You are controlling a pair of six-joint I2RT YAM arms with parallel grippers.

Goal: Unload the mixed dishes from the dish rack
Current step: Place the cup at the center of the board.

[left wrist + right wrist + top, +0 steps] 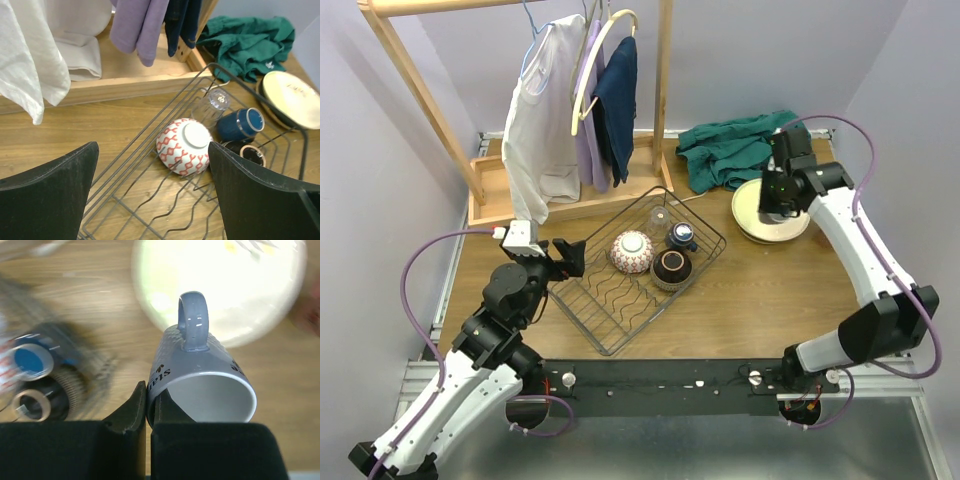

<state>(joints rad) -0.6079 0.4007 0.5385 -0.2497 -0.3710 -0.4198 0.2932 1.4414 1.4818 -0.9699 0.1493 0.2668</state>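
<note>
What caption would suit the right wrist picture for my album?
Right pincer grips a grey mug by its rim above a cream plate.

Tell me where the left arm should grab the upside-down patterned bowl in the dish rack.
Pinch the raised foot ring from above. The patterned bowl lies upside down in the dish rack, so its rim sits down on the wires, hard to reach. Bring the left end effector in from its own, open side; the dark bowl and blue cup crowd the far side.
</note>
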